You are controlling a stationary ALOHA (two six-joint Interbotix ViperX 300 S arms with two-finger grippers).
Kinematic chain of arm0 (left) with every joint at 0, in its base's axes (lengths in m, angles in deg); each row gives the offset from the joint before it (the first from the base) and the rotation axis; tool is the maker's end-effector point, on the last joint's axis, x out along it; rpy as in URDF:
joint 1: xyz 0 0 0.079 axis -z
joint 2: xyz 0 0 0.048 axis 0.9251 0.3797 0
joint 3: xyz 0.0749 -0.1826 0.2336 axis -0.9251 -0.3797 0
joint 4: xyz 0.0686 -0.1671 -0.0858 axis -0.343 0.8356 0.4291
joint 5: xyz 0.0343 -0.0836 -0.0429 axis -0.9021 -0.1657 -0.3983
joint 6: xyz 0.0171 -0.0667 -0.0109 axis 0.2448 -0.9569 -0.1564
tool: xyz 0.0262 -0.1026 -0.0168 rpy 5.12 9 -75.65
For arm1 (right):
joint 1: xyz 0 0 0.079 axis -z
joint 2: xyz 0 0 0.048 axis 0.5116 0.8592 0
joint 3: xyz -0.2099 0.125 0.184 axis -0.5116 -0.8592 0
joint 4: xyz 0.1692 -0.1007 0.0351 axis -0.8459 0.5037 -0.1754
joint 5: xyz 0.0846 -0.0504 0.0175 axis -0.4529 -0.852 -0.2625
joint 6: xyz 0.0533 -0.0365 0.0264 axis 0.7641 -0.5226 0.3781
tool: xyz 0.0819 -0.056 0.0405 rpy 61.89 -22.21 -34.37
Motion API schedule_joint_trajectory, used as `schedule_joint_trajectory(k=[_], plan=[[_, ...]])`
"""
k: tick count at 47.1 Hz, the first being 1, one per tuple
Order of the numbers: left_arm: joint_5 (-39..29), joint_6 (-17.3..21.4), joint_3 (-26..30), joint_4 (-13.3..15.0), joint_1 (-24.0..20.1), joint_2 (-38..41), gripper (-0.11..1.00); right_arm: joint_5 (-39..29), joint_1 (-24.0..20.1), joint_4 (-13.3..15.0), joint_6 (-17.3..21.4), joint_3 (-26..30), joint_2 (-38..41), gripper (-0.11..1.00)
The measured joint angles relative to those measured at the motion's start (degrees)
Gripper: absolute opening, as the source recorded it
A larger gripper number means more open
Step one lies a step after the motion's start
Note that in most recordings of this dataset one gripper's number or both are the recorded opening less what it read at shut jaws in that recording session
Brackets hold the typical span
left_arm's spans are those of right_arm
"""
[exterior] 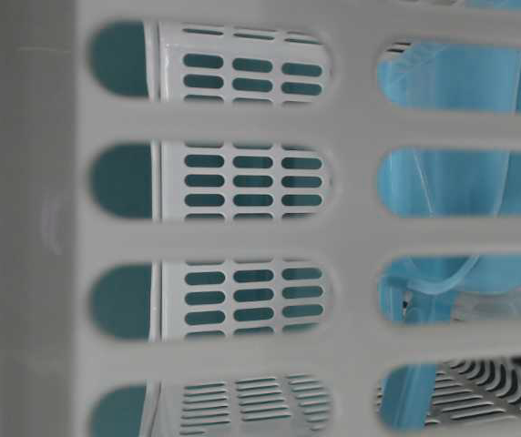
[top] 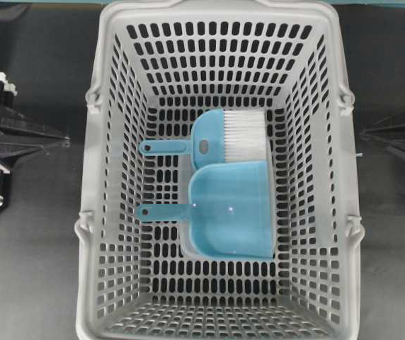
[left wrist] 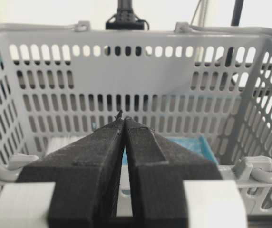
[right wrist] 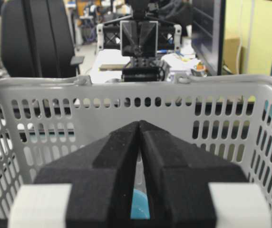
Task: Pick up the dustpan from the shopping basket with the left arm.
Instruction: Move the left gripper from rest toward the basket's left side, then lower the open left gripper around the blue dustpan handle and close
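Observation:
The light blue dustpan (top: 231, 209) lies on a clear plastic container in the grey shopping basket (top: 110, 177), its thin handle pointing left. A corner of it shows in the left wrist view (left wrist: 188, 145), beyond the basket's near rim (left wrist: 136, 71). My left gripper (top: 66, 142) is shut and empty, outside the basket's left wall at rim height; the left wrist view shows its tips touching (left wrist: 123, 118). My right gripper (top: 362, 133) is shut and empty outside the right wall, and it also appears in the right wrist view (right wrist: 139, 123).
A blue hand brush (top: 213, 138) with white bristles (top: 246, 134) lies just behind the dustpan, its handle also pointing left. The basket walls stand high around both. The table-level view shows the slotted wall (exterior: 352, 137) close up, with light blue plastic (exterior: 461, 182) behind it.

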Motion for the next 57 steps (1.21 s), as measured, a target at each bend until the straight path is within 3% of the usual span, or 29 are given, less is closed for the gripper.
schedule_joint_trajectory(k=[4, 10, 23, 34, 37, 40, 44, 48, 51, 57], plan=[[-1.32, -0.44, 0.97, -1.05, 0.00, 0.00, 0.00, -0.44, 0.18, 0.00, 0.09, 0.09, 0.00, 0.00], [-6.24, -0.88, 4.83, -2.02, 0.09, 0.18, 0.00, -4.39, 0.44, -0.35, 0.18, 1.32, -0.18, 0.00], [-30.85, -1.14, 20.21, -2.20, 1.58, 6.94, 0.00, -20.30, 0.35, -0.53, 0.18, 6.24, -0.97, 0.00], [-48.25, -1.14, 34.63, -2.20, 2.11, 18.28, 0.00, -23.91, 0.44, -0.53, 0.09, 7.65, -1.93, 0.00], [-52.29, -1.23, 38.06, -2.20, 2.29, 21.27, 0.00, -24.52, 0.44, -0.44, 0.09, 7.65, -2.29, 0.08], [-55.63, -1.23, 40.78, -2.20, 2.55, 24.08, 0.00, -25.40, 0.44, -0.53, 0.09, 7.73, -2.37, 0.23], [-60.29, -1.23, 44.12, -2.20, 3.08, 27.86, 0.00, -27.42, 0.44, -0.53, 0.18, 7.73, -2.46, 0.53], [-64.42, -1.23, 47.11, -2.20, 3.34, 31.46, 0.00, -28.74, 0.44, -0.53, 0.26, 7.73, -2.46, 0.74], [-67.32, -1.23, 49.22, -2.20, 3.34, 33.93, 0.00, -29.18, 0.44, -0.53, 0.35, 7.73, -2.46, 0.83], [-73.04, -1.23, 53.53, -2.11, 3.34, 38.67, 0.00, -29.27, 0.44, -0.53, 0.53, 7.73, -2.81, 0.80]])
